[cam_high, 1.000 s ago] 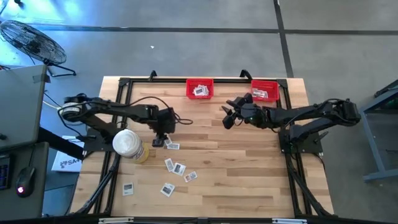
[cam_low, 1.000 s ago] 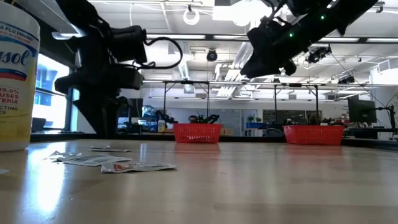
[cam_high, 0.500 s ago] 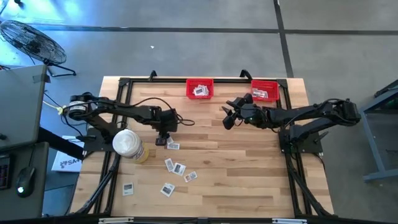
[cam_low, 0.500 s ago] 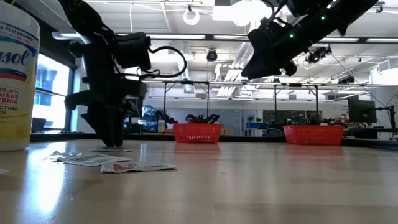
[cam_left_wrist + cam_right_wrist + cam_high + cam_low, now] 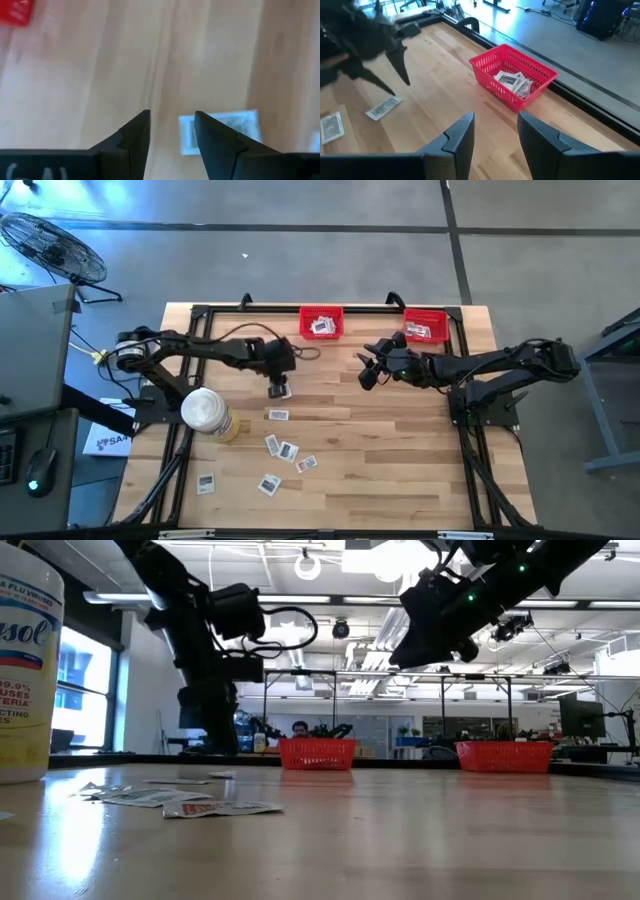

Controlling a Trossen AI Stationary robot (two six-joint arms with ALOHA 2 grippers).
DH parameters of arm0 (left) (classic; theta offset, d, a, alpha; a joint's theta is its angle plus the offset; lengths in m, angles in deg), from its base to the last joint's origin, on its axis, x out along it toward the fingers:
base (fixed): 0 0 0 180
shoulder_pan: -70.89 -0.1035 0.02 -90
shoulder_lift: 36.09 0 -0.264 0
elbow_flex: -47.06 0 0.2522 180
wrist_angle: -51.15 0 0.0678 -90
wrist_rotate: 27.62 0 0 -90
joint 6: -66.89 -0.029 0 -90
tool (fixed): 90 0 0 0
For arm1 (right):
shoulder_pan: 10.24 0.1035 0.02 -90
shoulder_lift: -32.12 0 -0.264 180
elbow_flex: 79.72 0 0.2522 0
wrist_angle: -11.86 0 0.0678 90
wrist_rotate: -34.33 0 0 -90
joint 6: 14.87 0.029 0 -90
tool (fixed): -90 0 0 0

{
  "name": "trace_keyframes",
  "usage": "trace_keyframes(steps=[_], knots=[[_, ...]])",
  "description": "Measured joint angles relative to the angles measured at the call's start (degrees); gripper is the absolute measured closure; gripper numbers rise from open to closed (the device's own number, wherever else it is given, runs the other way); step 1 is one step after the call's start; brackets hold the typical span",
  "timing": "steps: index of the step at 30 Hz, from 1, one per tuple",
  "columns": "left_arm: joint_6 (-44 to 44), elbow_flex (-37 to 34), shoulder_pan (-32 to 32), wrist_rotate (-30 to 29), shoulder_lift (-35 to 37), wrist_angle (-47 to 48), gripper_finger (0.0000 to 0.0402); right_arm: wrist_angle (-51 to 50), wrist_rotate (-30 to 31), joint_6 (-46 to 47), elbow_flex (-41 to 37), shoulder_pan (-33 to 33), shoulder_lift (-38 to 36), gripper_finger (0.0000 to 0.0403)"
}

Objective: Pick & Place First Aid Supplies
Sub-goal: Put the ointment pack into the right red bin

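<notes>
Left gripper (image 5: 279, 389) hangs over the table (image 5: 400, 450) ahead of the left red bin (image 5: 321, 322), fingers apart with nothing between them; one packet (image 5: 222, 131) lies on the wood beneath its fingertips, apart from them. Another packet (image 5: 278, 415) lies just nearer the front edge. Further loose packets (image 5: 285, 450) are scattered toward the front, beside a white canister (image 5: 204, 410). Both the left bin and the right red bin (image 5: 426, 326) contain packets. Right gripper (image 5: 366, 372) hovers mid-table near the bins, fingers parted and empty.
</notes>
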Motion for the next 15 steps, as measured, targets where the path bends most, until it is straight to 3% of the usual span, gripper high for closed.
trace_keyframes(steps=[5, 15], knots=[[0.4, -0.8, -4.2, 10.4, 0.0, -0.2, 0.025, 2.4, -0.1, 0.3, -2.5, 0.0, 0.0, 0.0261], [4.4, -4.4, -0.9, 7.6, 0.0, -6.7, 0.025, 12.4, -0.1, 1.9, -10.3, 0.0, 0.0, 0.0261]])
